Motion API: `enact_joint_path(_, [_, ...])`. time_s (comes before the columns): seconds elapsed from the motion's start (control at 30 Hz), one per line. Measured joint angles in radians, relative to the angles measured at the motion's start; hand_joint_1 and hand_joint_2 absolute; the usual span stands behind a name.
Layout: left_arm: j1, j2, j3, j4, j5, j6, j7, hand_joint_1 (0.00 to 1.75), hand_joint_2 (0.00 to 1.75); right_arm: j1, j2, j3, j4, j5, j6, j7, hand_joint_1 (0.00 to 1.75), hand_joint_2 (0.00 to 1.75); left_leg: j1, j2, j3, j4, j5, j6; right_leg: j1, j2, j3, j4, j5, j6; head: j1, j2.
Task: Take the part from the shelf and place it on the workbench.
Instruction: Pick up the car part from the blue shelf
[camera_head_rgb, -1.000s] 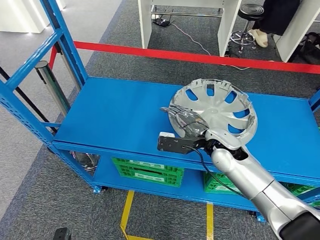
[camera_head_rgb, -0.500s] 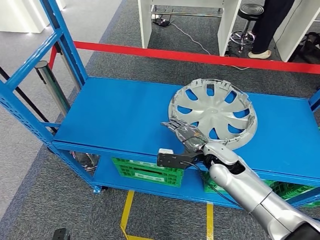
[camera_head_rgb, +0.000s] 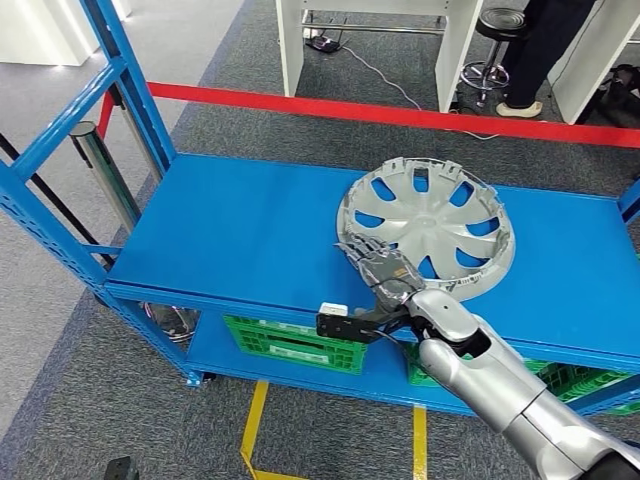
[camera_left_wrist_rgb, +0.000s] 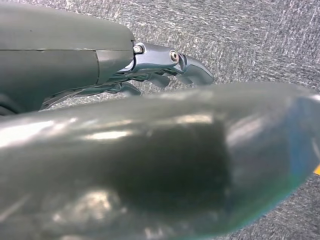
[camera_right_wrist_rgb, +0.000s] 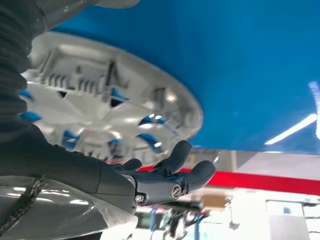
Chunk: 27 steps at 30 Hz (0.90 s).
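Right hand empty, fingers spread beside hubcap on blue shelf

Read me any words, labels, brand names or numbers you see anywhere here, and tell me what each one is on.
No text can be read in any view.
Wheel cover: no logo or lettering shows on it.
Blue shelf: plain, unmarked.
Green crates under the shelf: no legible label.
White tag by the right robot hand: too small to read.

Glossy silver plastic hubcap on smooth painted-metal shelf.
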Motion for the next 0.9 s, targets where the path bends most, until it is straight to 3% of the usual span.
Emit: enact_joint_path(0.9, [0.002,0.0,0.007,0.0,-0.011,0.0,0.003,0.0,0.0,0.079,-0.028,-0.165,0.012,0.162,-0.025,0.055,0.0,1.75,0.0,0.0,0.0,0.0,0.0,0.0,0.0,0.0,0.0,0.0,0.0,0.0,0.0,0.0])
